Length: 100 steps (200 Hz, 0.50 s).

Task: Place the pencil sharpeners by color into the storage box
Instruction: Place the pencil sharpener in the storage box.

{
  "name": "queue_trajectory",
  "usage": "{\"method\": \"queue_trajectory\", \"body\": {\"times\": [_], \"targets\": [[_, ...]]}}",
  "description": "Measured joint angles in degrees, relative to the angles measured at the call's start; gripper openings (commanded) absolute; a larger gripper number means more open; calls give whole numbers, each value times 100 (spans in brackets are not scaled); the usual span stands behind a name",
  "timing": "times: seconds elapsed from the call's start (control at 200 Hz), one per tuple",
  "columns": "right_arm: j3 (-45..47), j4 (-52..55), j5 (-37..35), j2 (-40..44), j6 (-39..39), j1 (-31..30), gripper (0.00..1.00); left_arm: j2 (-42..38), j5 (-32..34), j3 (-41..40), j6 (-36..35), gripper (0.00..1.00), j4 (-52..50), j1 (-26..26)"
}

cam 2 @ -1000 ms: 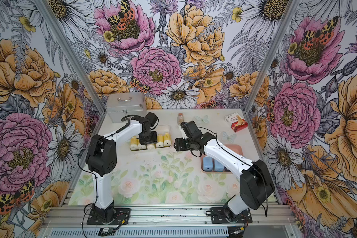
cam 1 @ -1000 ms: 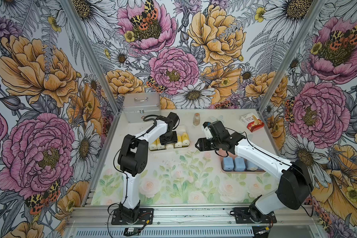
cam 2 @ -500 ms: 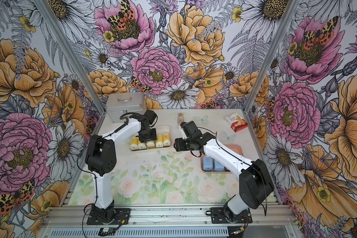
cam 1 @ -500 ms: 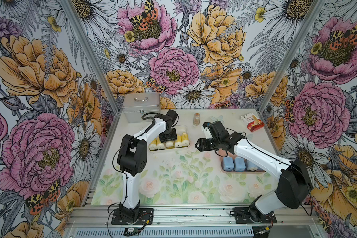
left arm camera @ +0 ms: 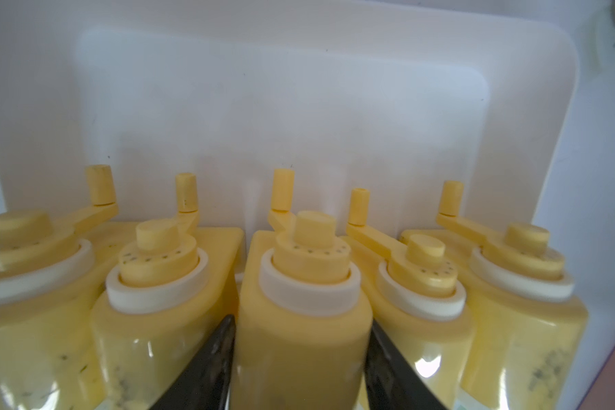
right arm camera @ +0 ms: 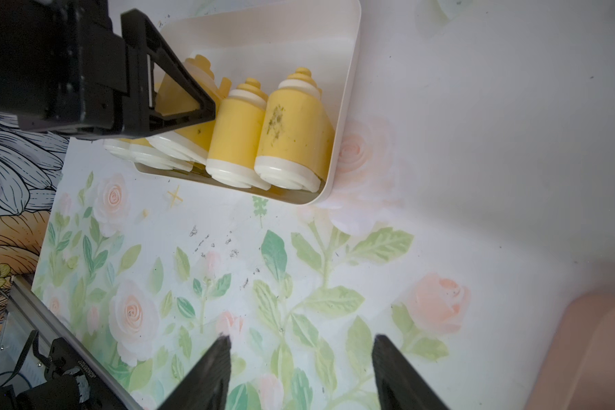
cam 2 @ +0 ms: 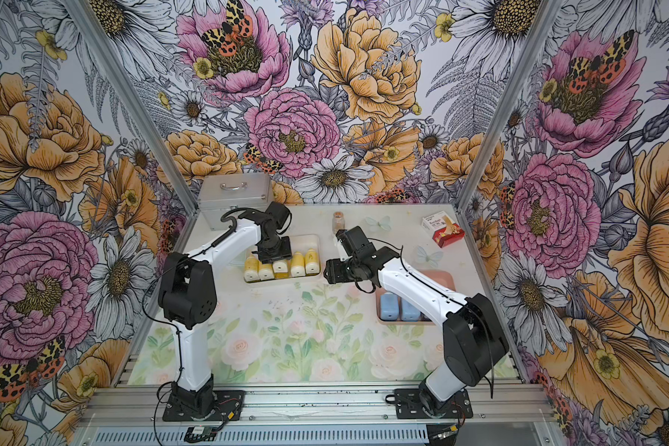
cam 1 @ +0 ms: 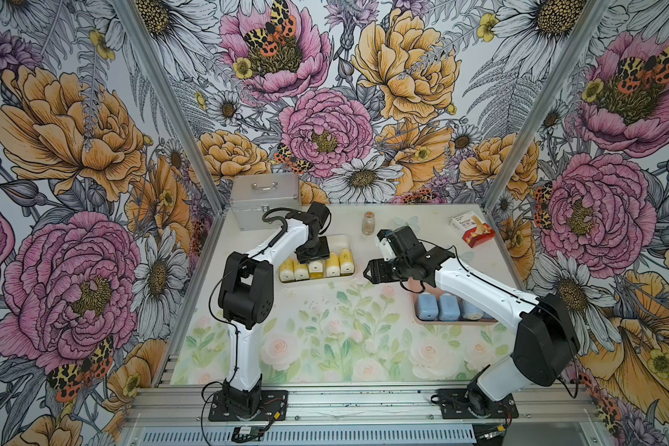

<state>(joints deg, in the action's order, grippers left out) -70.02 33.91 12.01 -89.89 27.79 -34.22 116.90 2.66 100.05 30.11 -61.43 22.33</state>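
Left pincer [left arm camera: 301,321] is clamped, as we see it, on the middle yellow sharpener [left arm camera: 299,358] of five lying side by side in the white storage box [left arm camera: 263,106]. We find the right pincer [right arm camera: 300,342] open and empty above the desk [right arm camera: 476,142] just beside that box. The light blue sharpeners [cam 1: 425,307] lie in a pink storage box [cam 1: 456,323] well apart from the white one.

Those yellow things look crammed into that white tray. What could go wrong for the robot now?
1. The left tool grips the middle yellow sharpener, its fingers squeezed in beside the neighbouring sharpeners; opening or pulling away might shove or drag them askew.
2. The crank handles stand close together, so one could snag.
3. The right tool hangs open and empty near the white tray; the arms might collide.
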Motion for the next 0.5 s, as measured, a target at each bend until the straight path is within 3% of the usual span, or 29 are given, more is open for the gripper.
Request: {"method": "queue_trajectory", "body": {"times": [0.5], "targets": [[-2, 2, 11, -28, 0, 0, 65, 92, -57, 79, 2, 56, 2, -7]]}}
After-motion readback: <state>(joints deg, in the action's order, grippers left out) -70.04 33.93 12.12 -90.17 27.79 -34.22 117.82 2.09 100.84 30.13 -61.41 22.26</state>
